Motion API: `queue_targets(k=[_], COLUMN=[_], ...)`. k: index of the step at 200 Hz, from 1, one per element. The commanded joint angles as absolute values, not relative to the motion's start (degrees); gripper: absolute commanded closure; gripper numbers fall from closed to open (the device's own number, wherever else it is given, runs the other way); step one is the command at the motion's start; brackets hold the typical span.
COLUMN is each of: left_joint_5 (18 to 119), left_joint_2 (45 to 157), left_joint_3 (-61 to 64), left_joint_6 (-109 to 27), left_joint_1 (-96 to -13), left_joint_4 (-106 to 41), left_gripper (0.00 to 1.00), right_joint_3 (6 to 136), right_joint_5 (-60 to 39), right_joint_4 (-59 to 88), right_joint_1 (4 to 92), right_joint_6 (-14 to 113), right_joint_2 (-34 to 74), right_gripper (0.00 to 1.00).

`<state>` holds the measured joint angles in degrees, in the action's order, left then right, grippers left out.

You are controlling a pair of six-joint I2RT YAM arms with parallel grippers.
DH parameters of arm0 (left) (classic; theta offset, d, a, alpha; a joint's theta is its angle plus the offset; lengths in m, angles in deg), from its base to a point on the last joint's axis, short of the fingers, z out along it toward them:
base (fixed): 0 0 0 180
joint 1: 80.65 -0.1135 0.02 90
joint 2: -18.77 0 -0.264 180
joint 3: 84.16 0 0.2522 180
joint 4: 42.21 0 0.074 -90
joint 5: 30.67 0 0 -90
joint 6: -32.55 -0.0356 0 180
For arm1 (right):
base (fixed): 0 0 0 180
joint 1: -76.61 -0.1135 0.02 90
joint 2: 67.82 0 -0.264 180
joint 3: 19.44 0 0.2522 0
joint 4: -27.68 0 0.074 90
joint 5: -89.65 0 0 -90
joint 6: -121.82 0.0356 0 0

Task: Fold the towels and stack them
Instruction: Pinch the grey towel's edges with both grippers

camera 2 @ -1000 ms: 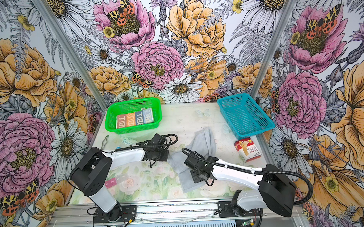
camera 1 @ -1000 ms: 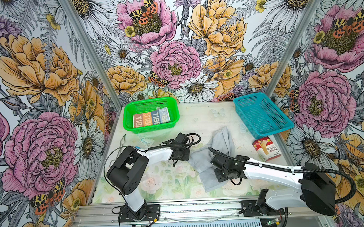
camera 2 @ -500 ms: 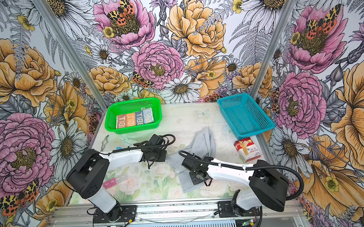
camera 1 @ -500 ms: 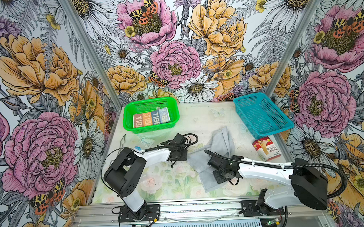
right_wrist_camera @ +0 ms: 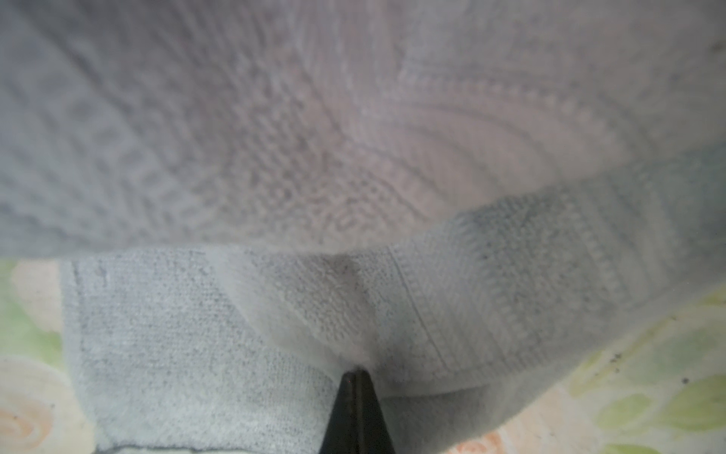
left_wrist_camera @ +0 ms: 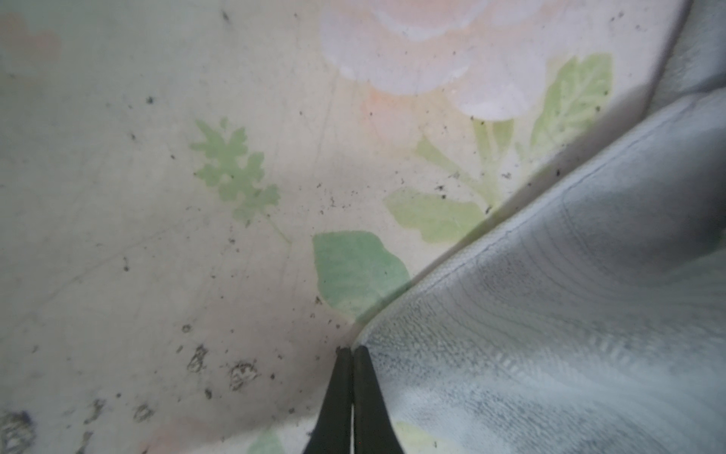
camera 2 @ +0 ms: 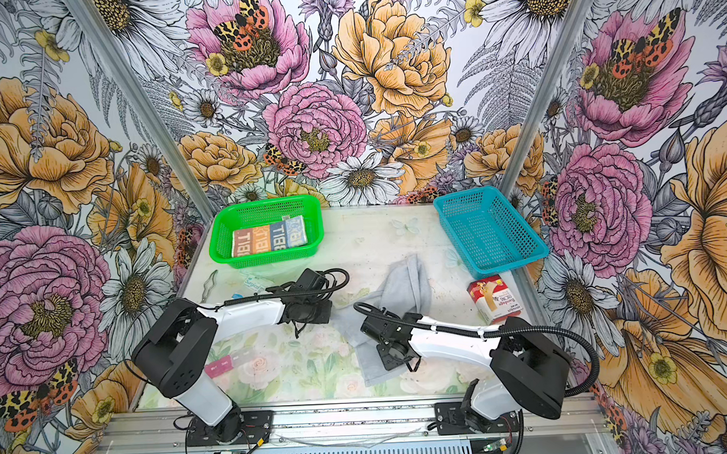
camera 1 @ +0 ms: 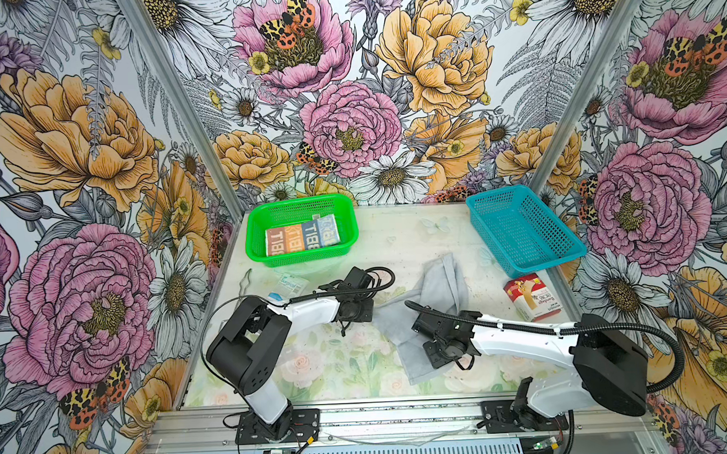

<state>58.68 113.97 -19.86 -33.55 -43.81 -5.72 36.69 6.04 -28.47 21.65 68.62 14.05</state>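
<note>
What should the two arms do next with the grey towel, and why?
Probably raise both a little and draw them apart to spread it. The grey towel lies bunched on the table, the left end effector is shut on one corner, and the right end effector is shut on a pinch of its hem, so it seems ready to stretch flat.

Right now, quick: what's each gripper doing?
Left gripper: closed, pinching a corner of the grey towel.
Right gripper: closed, pinching a fold of the same grey towel.
</note>
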Motion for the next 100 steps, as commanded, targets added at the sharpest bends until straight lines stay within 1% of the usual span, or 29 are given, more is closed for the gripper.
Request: queue_targets(k=[1, 67, 100], left_joint_5=[57.5, 59.2, 59.1], left_joint_2=[112.0, 108.1, 105.6], left_joint_3=[-21.1, -21.5, -21.8], left_joint_6=[-33.6, -33.6, -33.5], left_joint_1=[-44.7, -46.0, -46.3], left_joint_4=[-4.0, -3.9, -3.5], left_gripper=[1.0, 1.0, 1.0], right_joint_3=[38.4, 38.5, 38.8], right_joint_5=[7.0, 7.8, 7.1], right_joint_4=[-27.6, -28.3, -28.6], right_joint_1=[21.3, 22.3, 22.4], right_joint_6=[68.3, 69.0, 69.1], right_joint_2=[14.4, 4.4, 2.7], right_gripper=[1.0, 1.0, 1.0])
